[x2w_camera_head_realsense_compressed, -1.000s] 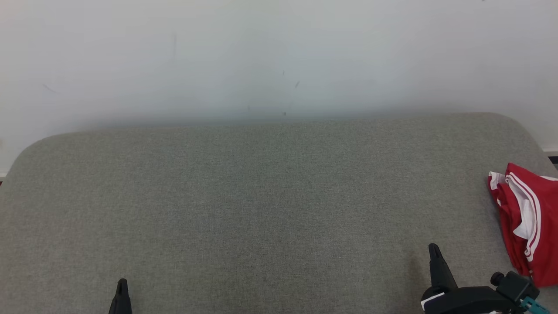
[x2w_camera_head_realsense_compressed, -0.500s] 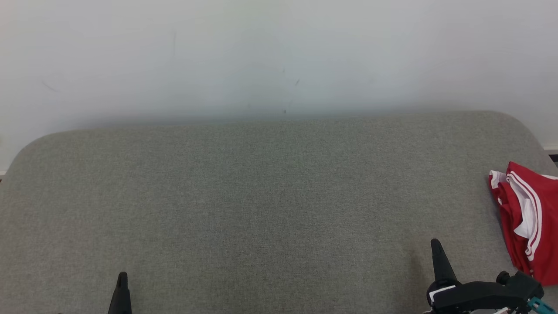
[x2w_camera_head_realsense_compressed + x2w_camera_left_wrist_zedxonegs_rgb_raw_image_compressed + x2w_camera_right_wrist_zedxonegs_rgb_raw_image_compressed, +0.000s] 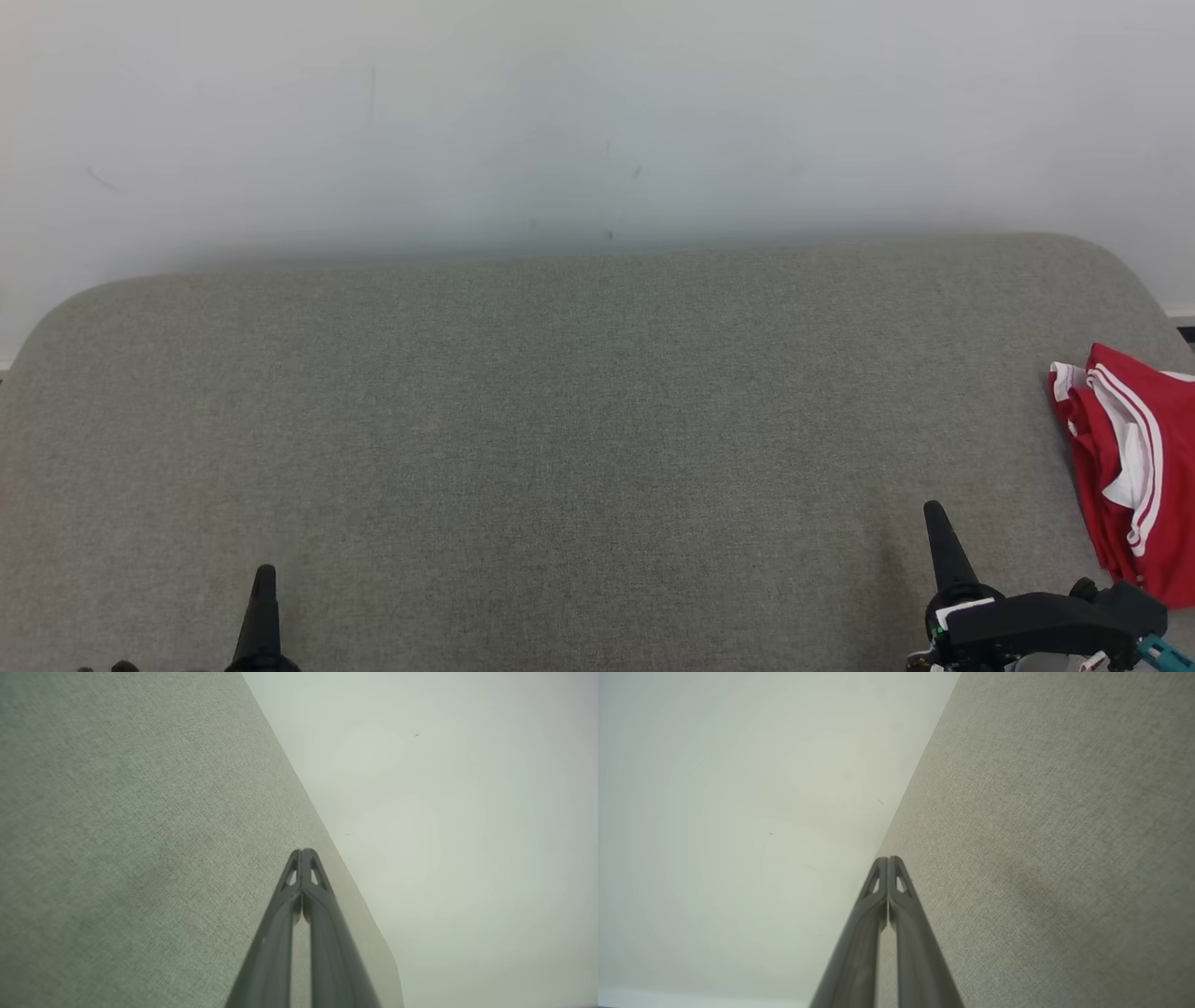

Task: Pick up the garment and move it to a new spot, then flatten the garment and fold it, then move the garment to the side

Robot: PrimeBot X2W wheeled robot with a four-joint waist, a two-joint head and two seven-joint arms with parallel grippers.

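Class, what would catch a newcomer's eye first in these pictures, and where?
The red garment with white stripes lies folded at the right edge of the wide grey fabric surface. Near it rises the right gripper, shut; the left gripper, also shut, shows at lower left.

No lettering, label, brand, number or sign can be read on the red-and-white garment (image 3: 1146,495) or the grey upholstered surface (image 3: 579,420).
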